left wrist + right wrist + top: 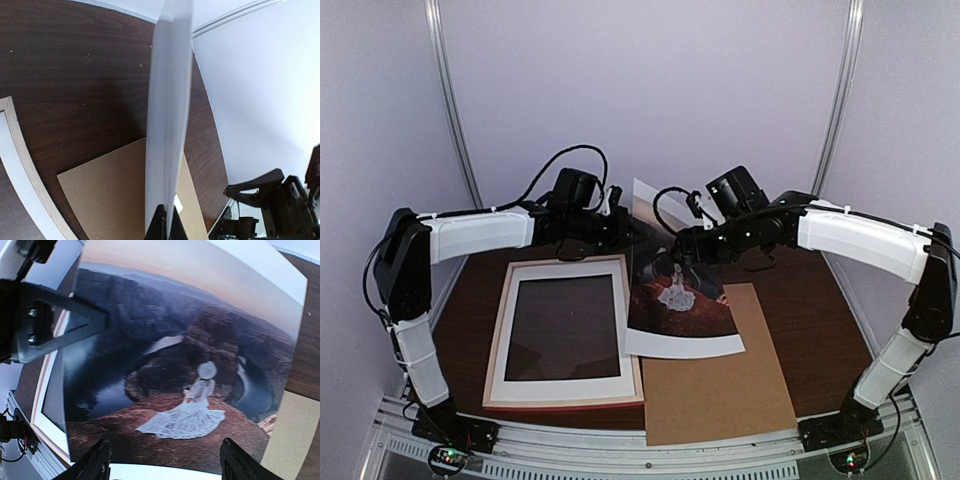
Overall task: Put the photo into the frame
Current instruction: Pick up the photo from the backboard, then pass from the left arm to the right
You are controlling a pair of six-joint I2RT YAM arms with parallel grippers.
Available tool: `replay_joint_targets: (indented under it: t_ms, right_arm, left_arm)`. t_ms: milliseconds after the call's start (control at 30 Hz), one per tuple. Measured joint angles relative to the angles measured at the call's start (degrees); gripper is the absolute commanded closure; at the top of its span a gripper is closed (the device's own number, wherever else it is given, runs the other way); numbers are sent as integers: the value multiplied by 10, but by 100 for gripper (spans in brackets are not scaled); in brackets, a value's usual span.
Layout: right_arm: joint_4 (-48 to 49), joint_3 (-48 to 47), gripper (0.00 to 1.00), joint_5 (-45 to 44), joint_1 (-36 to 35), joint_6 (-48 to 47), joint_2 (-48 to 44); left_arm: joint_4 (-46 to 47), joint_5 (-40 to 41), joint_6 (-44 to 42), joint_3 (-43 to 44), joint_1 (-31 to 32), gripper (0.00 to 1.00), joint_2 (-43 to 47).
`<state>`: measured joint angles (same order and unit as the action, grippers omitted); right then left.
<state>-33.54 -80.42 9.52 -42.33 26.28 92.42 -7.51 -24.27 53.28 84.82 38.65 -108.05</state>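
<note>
1. Lying closest to the arms, a brown board (720, 390) sits flat on the dark table (810, 300)
2. To its left the frame (498, 340) lies flat, with a white mat (570, 385) and a dark middle inside it
3. The photo (685, 300) stands tilted outside the frame, just beside the frame's right side, with its bottom edge in the air above the brown board
4. The left gripper (618, 218) pinches the photo tight near its top, holding it up
5. The right gripper (680, 255) is by the picture side of the photo, with its fingers (97, 462) spread wide and holding nothing
</note>
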Motion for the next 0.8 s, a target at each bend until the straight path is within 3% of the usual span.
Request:
replay_joint_targets:
  t_ms: [533, 800]
  right_arm:
    - [-58, -174, 23, -124, -143, -40, 123]
    - [-130, -250, 30, -223, -184, -66, 188]
  left_arm:
    - [118, 80, 109, -98, -7, 100, 74]
    - [148, 83, 148, -129, -7, 100, 80]
